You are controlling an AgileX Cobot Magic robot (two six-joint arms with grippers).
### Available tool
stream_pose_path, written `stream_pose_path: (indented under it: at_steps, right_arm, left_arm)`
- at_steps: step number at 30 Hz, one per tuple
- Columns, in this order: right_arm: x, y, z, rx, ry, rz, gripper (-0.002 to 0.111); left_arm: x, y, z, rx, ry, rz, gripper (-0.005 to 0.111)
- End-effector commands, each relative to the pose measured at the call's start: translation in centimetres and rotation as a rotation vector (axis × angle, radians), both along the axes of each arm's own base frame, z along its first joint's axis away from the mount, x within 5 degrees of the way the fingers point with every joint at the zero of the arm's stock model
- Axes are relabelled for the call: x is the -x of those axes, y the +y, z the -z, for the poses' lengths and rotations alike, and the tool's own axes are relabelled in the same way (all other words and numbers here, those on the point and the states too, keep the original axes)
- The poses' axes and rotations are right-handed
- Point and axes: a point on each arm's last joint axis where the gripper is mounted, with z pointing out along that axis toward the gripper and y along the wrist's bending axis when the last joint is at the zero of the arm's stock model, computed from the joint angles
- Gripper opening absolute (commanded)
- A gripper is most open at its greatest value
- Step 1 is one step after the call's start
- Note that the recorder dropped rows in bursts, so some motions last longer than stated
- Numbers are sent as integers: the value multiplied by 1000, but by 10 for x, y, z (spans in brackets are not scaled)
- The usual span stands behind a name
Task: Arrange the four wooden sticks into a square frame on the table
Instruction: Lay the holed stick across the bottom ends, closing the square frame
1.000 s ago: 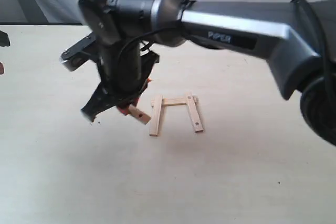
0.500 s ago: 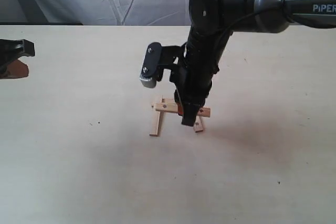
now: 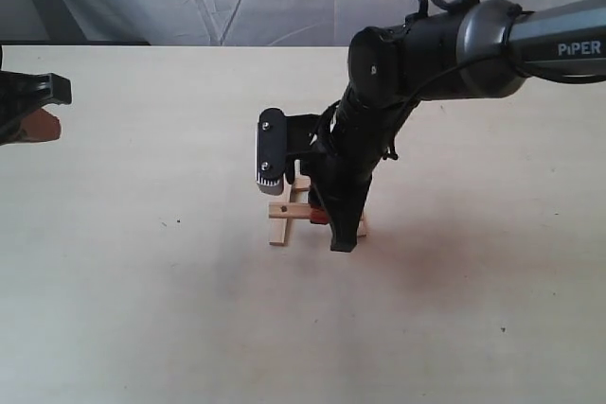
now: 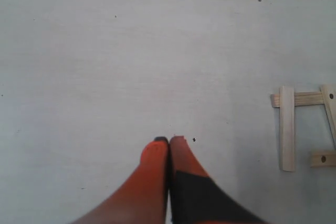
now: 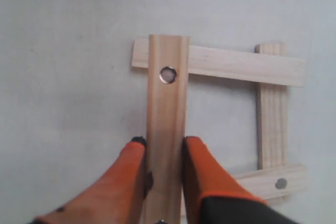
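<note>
Over the table (image 3: 142,281), arm (image 3: 473,40) lettering (image 3: 579,47) "PiPER", perhaps cropped.

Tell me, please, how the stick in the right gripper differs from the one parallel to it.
The gripped stick has a hole near its end; the parallel stick is plain. The gripped stick is clamped in the right gripper; the parallel stick lies free. Both are pale wood.

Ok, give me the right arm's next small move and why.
Probably ease the right gripper straight down. The stick it pinches lines up over the open fourth side, holed end above a plain stick, in its wrist view. But the left wrist view shows a gap between them, so it likely isn't resting yet.
</note>
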Motion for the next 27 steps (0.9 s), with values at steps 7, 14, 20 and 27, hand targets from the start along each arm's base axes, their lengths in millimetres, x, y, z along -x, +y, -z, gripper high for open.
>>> stream_pose_path:
  at_steps: [7, 14, 20, 27]
  right_arm:
    - [-3, 2, 15, 6, -5, 0, -1]
    - [-4, 2, 15, 8, -16, -1, 39]
    - [-5, 0, 16, 29, -32, -21, 40]
    - [-4, -1, 1, 6, -37, 47, 40]
  left_arm:
    - [1, -2, -1, 3, -6, 7, 0]
    - [1, -2, -1, 3, -6, 7, 0]
    - [1, -2, -1, 3, -6, 7, 0]
    - [1, -2, -1, 5, -5, 6, 0]
